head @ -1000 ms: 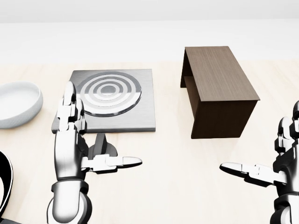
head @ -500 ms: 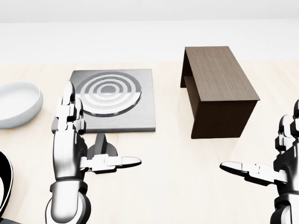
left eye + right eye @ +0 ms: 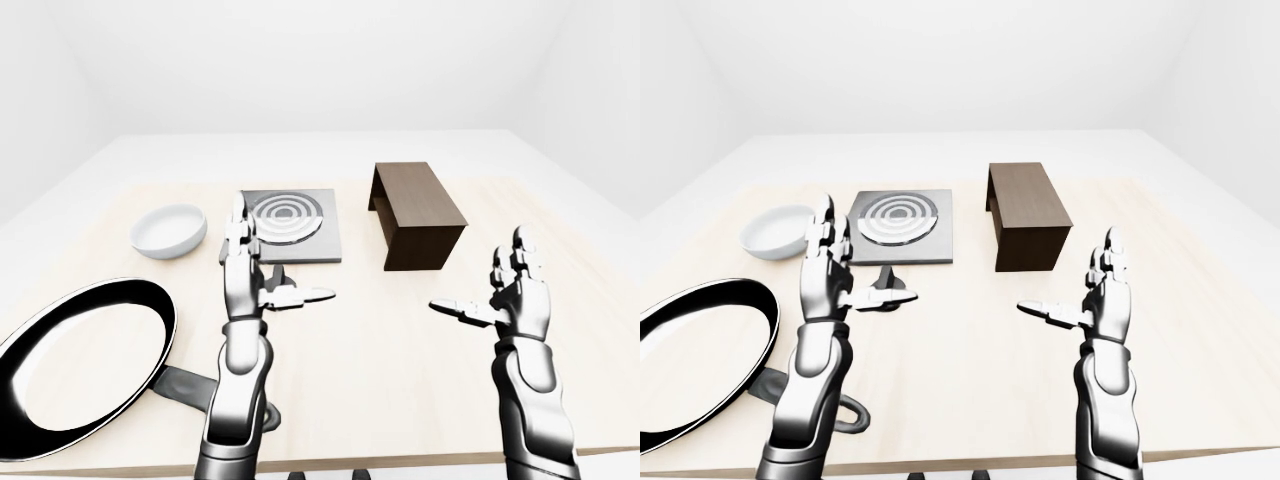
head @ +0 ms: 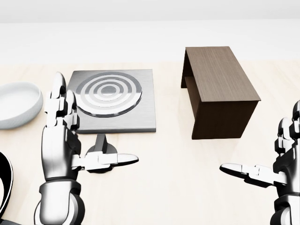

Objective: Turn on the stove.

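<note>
The open left hand [image 4: 63, 140] hovers just below the stove [image 4: 112, 101]'s lower-left corner, fingers spread.

No text, label, brand, number or sign can be read in any of the views. The stove [image 4: 112, 101] is marked only by plain concentric rings on its burner, and no lettering is carried by its knob [image 4: 100, 145]. The wooden box [image 4: 218, 89], the white bowl [image 3: 169, 229] and the black pan [image 3: 80, 360] are likewise left unmarked, and nothing is printed on the tabletop [image 3: 400, 380].
</note>
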Robot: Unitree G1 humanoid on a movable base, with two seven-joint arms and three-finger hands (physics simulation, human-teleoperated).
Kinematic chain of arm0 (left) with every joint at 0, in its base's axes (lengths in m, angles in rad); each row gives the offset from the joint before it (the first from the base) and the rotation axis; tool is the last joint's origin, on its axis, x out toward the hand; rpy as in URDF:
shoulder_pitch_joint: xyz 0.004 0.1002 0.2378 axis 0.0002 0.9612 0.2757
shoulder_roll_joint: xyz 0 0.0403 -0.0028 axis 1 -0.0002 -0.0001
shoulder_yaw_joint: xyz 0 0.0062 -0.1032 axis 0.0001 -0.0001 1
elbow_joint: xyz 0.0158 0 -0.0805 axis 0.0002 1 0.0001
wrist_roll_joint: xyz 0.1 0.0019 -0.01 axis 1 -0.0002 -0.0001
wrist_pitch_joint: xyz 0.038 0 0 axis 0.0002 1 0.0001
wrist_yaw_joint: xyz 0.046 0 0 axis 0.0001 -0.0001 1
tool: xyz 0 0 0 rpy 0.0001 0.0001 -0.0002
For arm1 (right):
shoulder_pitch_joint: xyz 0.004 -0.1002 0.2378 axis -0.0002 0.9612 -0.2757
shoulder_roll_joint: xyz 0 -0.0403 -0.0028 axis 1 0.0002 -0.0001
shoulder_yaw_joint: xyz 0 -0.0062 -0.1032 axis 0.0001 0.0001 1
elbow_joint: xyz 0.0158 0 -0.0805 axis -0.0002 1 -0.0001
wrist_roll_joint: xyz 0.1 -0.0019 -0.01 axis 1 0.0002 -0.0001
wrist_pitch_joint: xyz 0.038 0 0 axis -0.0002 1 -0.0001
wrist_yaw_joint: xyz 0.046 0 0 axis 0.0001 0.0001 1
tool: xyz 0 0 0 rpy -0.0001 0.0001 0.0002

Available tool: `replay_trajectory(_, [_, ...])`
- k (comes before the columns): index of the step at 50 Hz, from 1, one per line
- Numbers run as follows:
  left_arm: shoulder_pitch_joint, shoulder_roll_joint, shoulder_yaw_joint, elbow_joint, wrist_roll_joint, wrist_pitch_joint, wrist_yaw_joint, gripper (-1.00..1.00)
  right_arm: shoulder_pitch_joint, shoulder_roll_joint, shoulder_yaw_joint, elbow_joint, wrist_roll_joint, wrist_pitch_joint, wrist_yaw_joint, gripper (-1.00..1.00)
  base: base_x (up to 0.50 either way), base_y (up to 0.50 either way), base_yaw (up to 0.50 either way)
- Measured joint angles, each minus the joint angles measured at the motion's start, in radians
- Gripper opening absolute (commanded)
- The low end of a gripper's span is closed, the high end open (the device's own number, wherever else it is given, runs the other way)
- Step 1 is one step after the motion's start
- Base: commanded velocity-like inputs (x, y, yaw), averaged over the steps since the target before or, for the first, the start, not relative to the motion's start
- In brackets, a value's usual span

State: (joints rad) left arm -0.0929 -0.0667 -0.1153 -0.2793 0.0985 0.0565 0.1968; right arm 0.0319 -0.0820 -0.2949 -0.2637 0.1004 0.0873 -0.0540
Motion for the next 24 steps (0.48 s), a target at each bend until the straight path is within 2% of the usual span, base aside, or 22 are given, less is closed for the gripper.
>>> replay_trajectory(3, [0.005, 0.001, -0.003, -0.05, -0.003, 0.031, -0.001, 1.0, 0.0, 0.0, 0.0, 0.002, 0.0, 0.0, 0.0, 1.0, 0.0, 0.0, 0.0])
replay_trajectory(24, [0.019, 0.009, -0.022, -0.395, -0.026, 0.031, -0.001, 1.0, 0.001, 0.0, 0.0, 0.003, 0.0, 0.0, 0.0, 1.0, 0.0, 0.0, 0.0])
